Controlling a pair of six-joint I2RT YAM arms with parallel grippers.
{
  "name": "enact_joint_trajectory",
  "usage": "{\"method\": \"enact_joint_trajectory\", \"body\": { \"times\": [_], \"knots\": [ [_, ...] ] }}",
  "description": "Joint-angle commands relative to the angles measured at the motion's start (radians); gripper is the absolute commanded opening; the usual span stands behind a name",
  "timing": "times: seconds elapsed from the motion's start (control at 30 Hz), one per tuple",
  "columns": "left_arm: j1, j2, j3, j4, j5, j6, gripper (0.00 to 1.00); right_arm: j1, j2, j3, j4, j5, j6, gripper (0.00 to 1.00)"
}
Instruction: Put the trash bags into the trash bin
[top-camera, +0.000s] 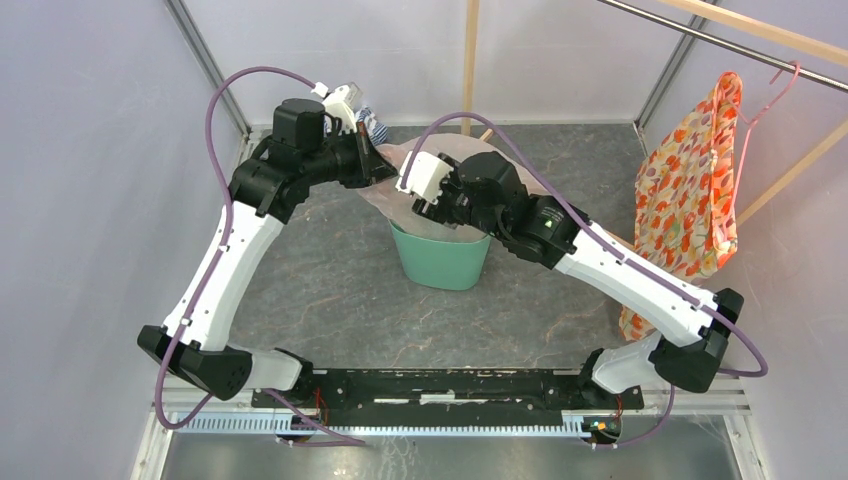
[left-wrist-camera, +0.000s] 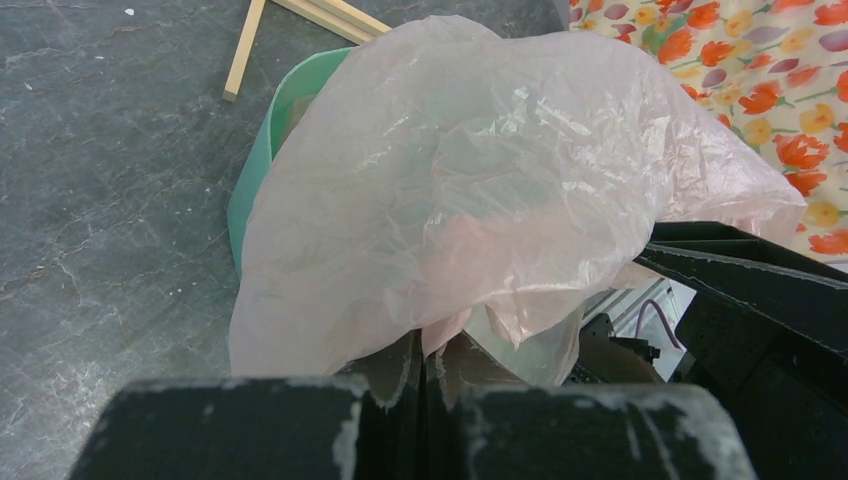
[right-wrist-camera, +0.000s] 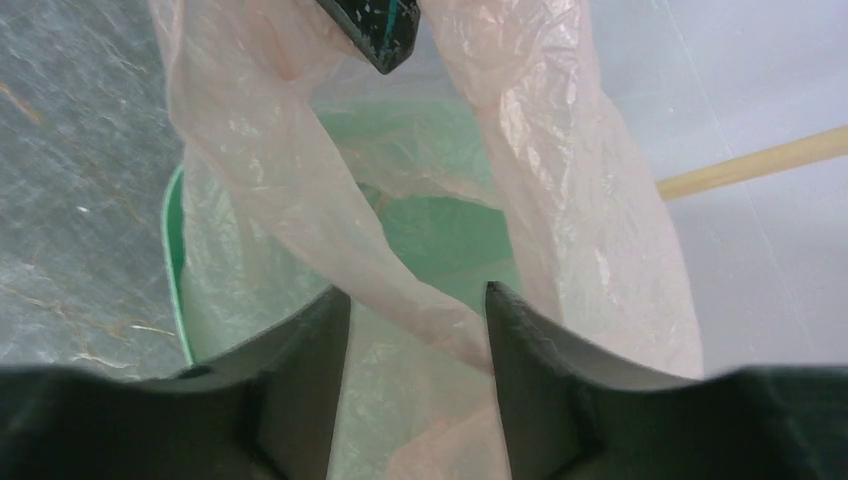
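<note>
Pink trash bag (left-wrist-camera: 480, 180) draped over trash bin (left-wrist-camera: 262, 160) (rim mostly hidden); left gripper (left-wrist-camera: 428, 375) clamped on it, right gripper (right-wrist-camera: 415, 295) half open around a bag strand.

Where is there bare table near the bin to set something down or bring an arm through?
Bare table lies between the bin and the base rail, and at the far right, between the bin and the floral garment. Crowded above the bin: the left gripper pinches the bag, and the right gripper is open around a strand.
</note>
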Motion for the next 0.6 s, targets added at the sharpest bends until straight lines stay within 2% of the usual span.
{"method": "enact_joint_trajectory", "body": {
  "times": [0.0,0.03,0.1,0.17,0.33,0.57],
  "knots": [
    [-0.003,0.006,0.041,0.002,0.005,-0.030,0.02,0.012,0.008,0.018,0.027,0.054,-0.013,0.48],
    [-0.004,0.005,0.039,0.004,0.005,-0.032,0.02,0.018,0.011,0.034,0.011,0.054,-0.007,0.33],
    [-0.004,0.003,0.035,0.004,-0.003,-0.032,0.02,0.033,0.016,0.075,-0.027,0.051,0.009,0.10],
    [-0.003,0.001,0.032,0.004,-0.010,-0.030,0.02,0.057,0.012,0.106,-0.067,0.029,0.027,0.00],
    [-0.003,0.000,0.021,0.005,-0.036,-0.029,0.02,0.109,-0.025,0.116,-0.144,-0.051,0.091,0.00],
    [-0.003,-0.021,-0.024,0.006,-0.122,-0.021,0.02,0.146,-0.095,-0.008,-0.130,-0.206,0.239,0.00]
  ]
}}
